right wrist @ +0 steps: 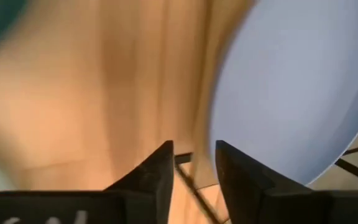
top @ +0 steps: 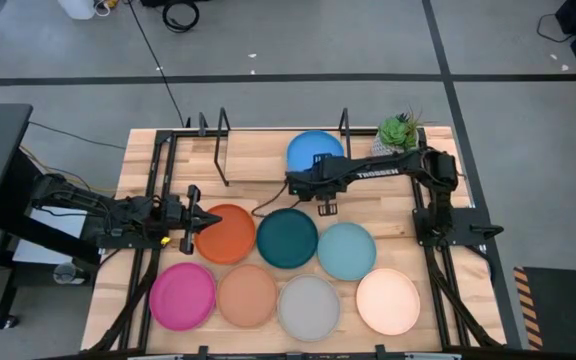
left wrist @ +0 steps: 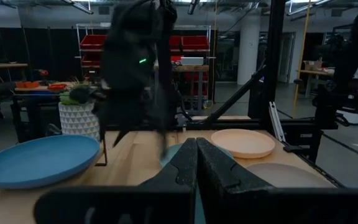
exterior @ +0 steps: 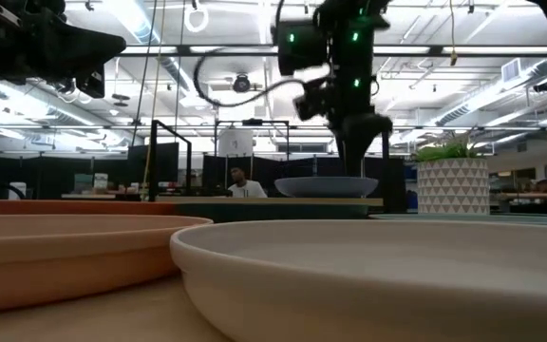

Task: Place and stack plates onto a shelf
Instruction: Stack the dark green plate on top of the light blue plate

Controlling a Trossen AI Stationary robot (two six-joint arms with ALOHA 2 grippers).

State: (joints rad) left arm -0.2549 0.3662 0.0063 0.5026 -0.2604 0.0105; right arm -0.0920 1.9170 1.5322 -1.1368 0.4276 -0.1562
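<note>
The blue plate point(top: 313, 150) point(exterior: 326, 185) lies flat on the shelf point(top: 258, 160), a light plank with black hoop frames at the table's far side. My right gripper point(top: 325, 206) point(right wrist: 194, 158) hangs open, pointing down, just in front of the shelf beside the blue plate point(right wrist: 297, 87), touching nothing. The other seven plates lie flat on the tabletop: orange point(top: 230, 235), dark teal point(top: 287, 238), light blue point(top: 346, 250), magenta point(top: 182, 296), salmon point(top: 247, 296), grey point(top: 309, 306), cream point(top: 388, 300). My left gripper point(top: 206, 222) point(left wrist: 196, 155) is shut and hovers above the orange plate's left rim.
A small green plant in a white pot point(top: 398, 133) point(exterior: 452, 182) stands at the shelf's right end. Black frame rails point(top: 153, 200) run along the table's left and right sides. A person point(exterior: 240, 182) shows in the room beyond the table.
</note>
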